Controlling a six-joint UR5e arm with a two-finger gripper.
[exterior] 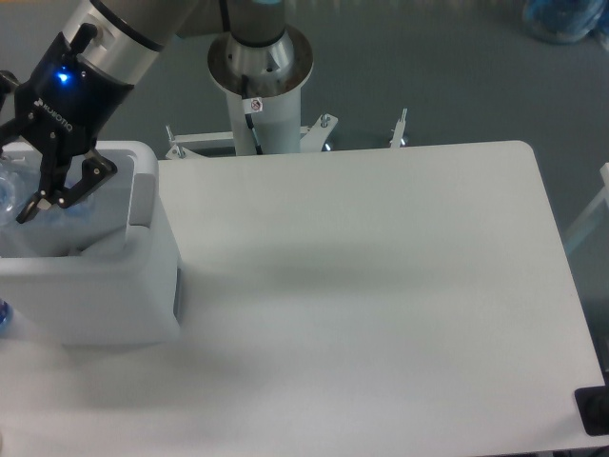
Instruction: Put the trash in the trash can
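The black robot hand (40, 193), fingers apart, hangs over the big white boxy trash can (114, 286); the crushed clear plastic bottle (11, 190) is between the fingers.

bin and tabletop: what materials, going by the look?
Trash can: looks like white moulded plastic, smooth and slightly glossy; rounded corners, soft highlights, grey side panel. Table: white matte board, probably laminate; flat, even, no glare, rounded corner. The tool hangs over the bin's opening.
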